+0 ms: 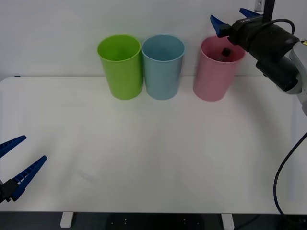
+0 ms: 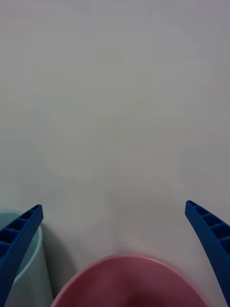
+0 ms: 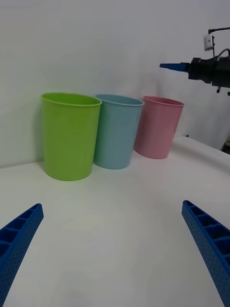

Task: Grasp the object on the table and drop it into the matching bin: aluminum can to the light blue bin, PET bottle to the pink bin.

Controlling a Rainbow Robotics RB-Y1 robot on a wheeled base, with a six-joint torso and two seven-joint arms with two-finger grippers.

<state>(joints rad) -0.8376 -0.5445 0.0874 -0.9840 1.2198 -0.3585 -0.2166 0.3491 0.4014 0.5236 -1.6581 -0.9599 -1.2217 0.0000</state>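
Left gripper (image 1: 17, 165) sits lower left of the front view, well above the worktop (image 1: 153, 143), fingers spread wide, nothing in them. Parked.

Upper centre, along the back of the worktop: lime green bin (image 1: 121, 66), then light blue bin (image 1: 163, 66) almost touching it, then pink bin (image 1: 218, 68) a little apart.

PET bottle (image 1: 224, 52): small dark shape just inside the pink bin's mouth. Looks released, dropping or already in.

Right gripper (image 1: 236, 18) is upper right, above the pink bin's rim, fingers fully apart, holding nothing. The right wrist view has the pink rim between the fingers and the light blue bin beside one.

Drop looks done. To finish clean: keep the fingers open, lift straight up before retracting, so nothing clips the rim and tips the bin.
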